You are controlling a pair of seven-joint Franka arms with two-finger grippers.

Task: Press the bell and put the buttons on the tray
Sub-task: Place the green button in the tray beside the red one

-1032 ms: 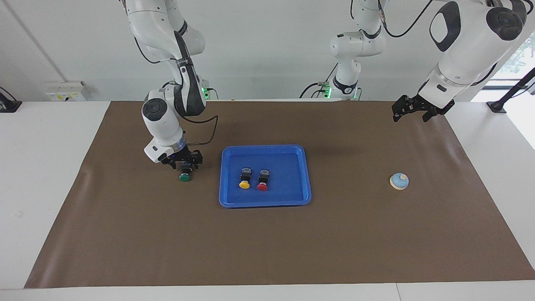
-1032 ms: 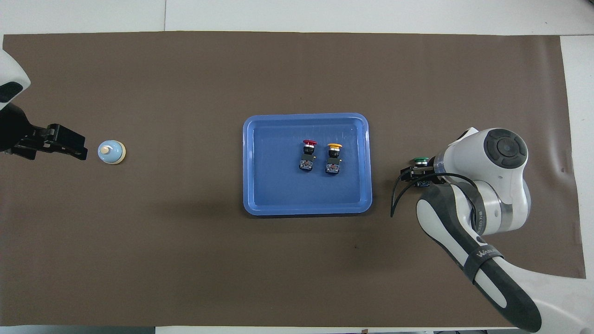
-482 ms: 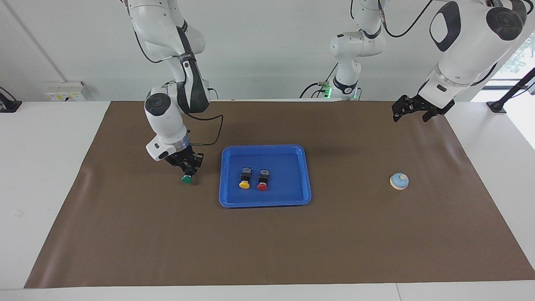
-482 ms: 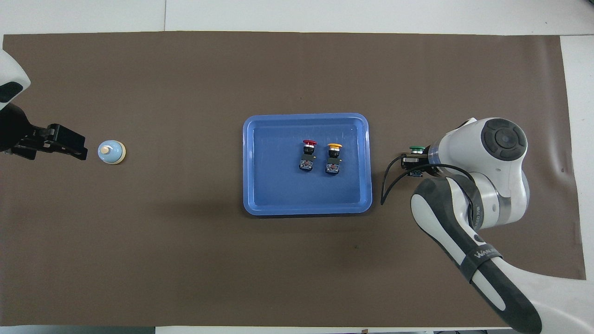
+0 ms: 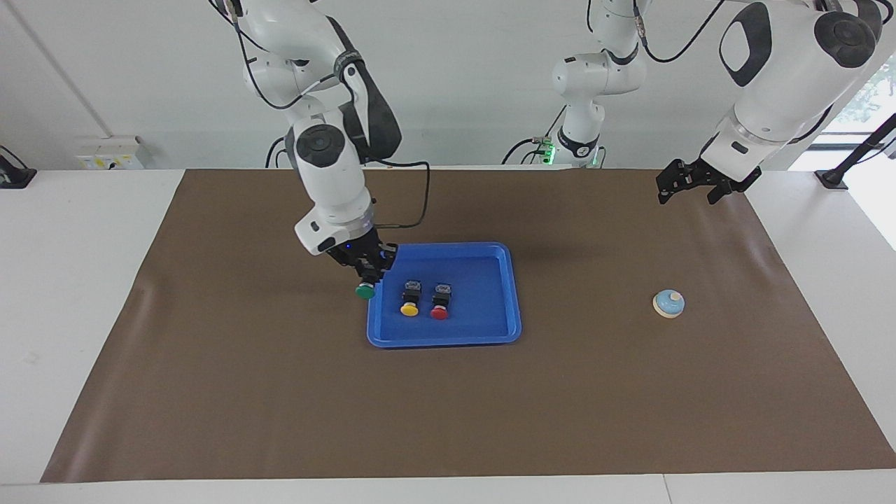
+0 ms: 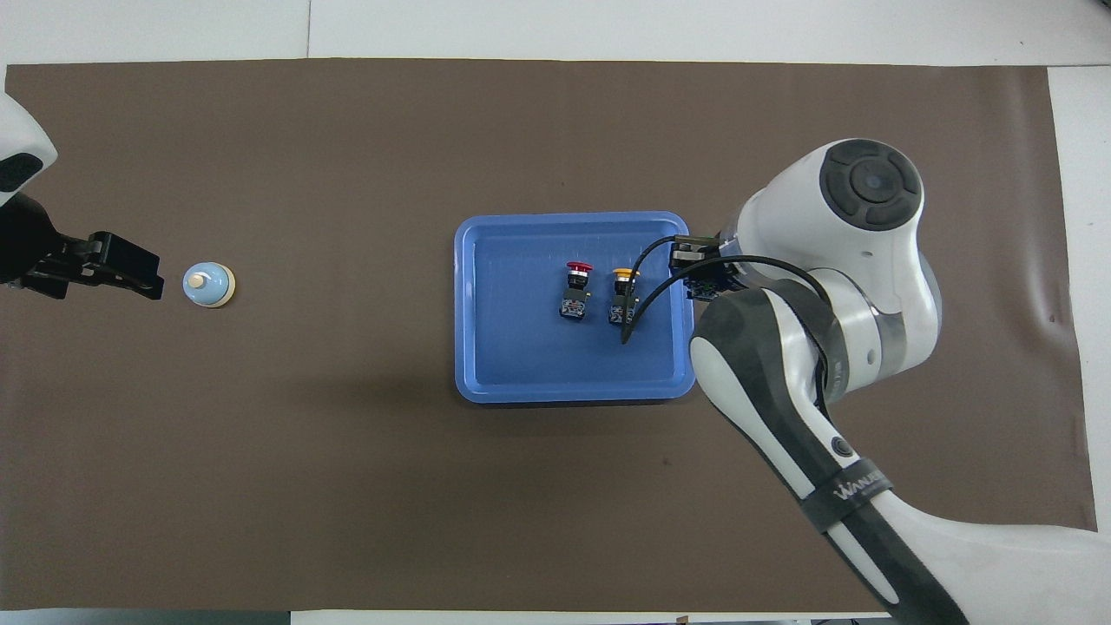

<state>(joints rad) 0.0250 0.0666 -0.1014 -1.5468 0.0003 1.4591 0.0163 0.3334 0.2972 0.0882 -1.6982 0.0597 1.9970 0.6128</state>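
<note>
1. The right gripper (image 5: 367,278) grasps the green button (image 5: 365,291), black body, round cap, over the tray (image 5: 514,308) edge.
2. The left gripper (image 5: 684,186) is released, waiting above the side of the desk (image 5: 280,406) near the light-blue bell (image 5: 668,303).

In the overhead view the right arm's own white wrist and dark forearm cover part of the right gripper (image 5: 367,274) and the green button (image 5: 364,291) it carries, so the green cap doesn't show there. A black cable from that wrist crosses the yellow button (image 6: 625,276), hiding part of its body. The left gripper (image 6: 121,265) is cut by the frame's edge: only its black fingers and a slice of white arm appear.
</note>
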